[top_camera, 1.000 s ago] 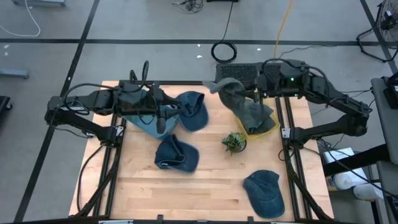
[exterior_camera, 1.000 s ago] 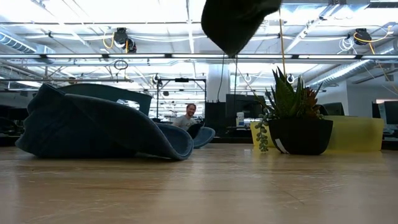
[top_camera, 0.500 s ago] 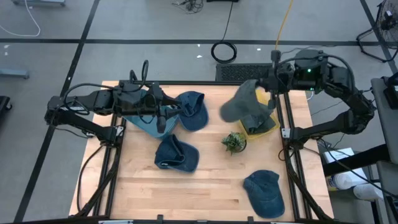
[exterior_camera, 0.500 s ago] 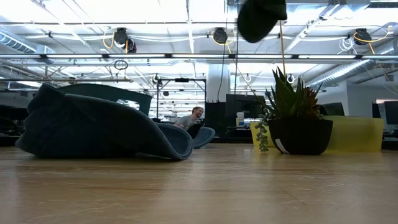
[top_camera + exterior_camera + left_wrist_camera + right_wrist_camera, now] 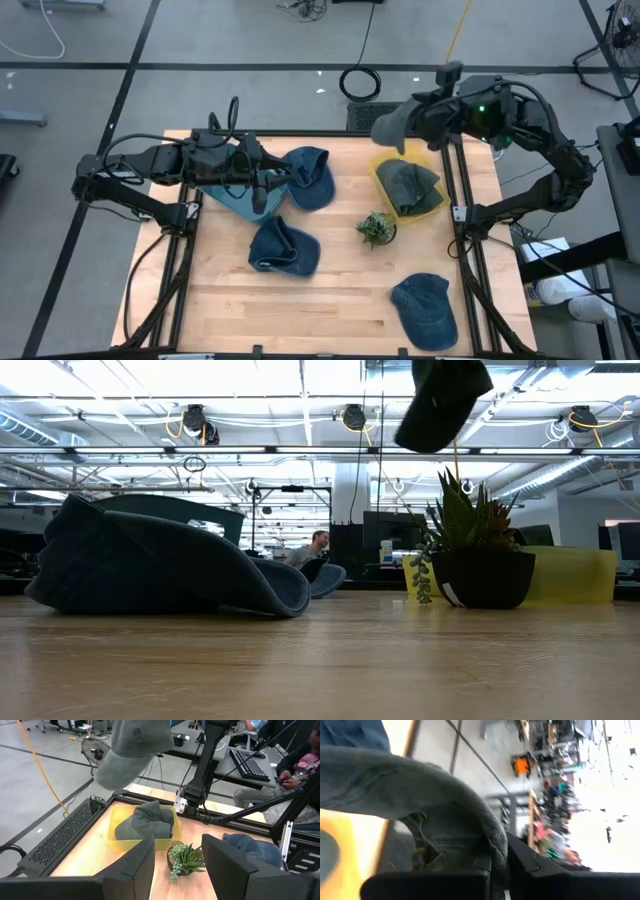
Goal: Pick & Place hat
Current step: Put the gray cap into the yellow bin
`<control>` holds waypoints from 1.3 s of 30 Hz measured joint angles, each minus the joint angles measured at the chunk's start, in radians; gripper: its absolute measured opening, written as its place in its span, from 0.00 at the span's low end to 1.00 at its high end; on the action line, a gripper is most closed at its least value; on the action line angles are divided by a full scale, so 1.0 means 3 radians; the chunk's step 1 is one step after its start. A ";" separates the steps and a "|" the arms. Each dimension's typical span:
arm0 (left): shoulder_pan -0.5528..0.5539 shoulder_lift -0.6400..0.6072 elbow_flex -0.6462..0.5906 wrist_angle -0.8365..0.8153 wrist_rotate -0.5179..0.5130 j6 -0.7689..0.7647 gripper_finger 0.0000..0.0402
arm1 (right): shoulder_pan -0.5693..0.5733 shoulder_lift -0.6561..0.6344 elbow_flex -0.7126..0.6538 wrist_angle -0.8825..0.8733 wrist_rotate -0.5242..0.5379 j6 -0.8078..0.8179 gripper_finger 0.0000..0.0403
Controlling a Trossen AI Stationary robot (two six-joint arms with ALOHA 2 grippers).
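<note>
A grey-green hat (image 5: pixel 392 124) hangs in the air beyond the table's far right corner, with my right gripper (image 5: pixel 428 116) shut on it; the low view shows this hat (image 5: pixel 441 400) high above the plant. Below it a yellow bin (image 5: pixel 436 205) holds another grey hat (image 5: pixel 408 183). My left gripper (image 5: pixel 268 186) stands open at the far left above a teal bin (image 5: pixel 230 203), and nothing lies between its fingers (image 5: pixel 134 868). Blue hats lie brim-down on the wood at the far middle (image 5: pixel 310 178), in the middle (image 5: pixel 283 247) and near the front right (image 5: pixel 425 308). My right gripper pinches an edge of the hat's crown (image 5: pixel 490 837) between its two fingers, close to the back strap (image 5: pixel 421 851); how many layers, I cannot tell. The fingers come nearly level from the table's right side. The hat hangs lifted clear of the bin and the table, brim toward the left.
A small potted plant (image 5: pixel 377 228) stands just near-left of the yellow bin. A black frame rail (image 5: pixel 462 200) runs along the table's right edge. Bare wood lies open at the front left (image 5: pixel 230 310). People sit at desks beyond the table (image 5: pixel 295 765).
My right gripper has risen and drawn toward the table's far right corner while rolling over. The grey-green hat, draped just above the yellow bin a second ago, has swung up and turned about, and now hangs clear past the bin's far side.
</note>
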 joint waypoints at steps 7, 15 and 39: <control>0.0022 0.0000 0.0000 -0.0003 0.0000 -0.0025 0.42 | 0.0000 -0.0013 0.0000 0.0001 0.0524 -0.0532 0.03; 0.0116 0.0000 0.0001 -0.0054 0.0133 -0.0091 0.42 | 0.0001 -0.0044 0.0000 0.0107 0.0932 -0.1041 0.03; 0.0134 0.0000 0.0001 -0.0097 0.0332 -0.0224 0.42 | 0.0005 -0.0102 -0.0673 -0.0261 0.1124 -0.0144 0.03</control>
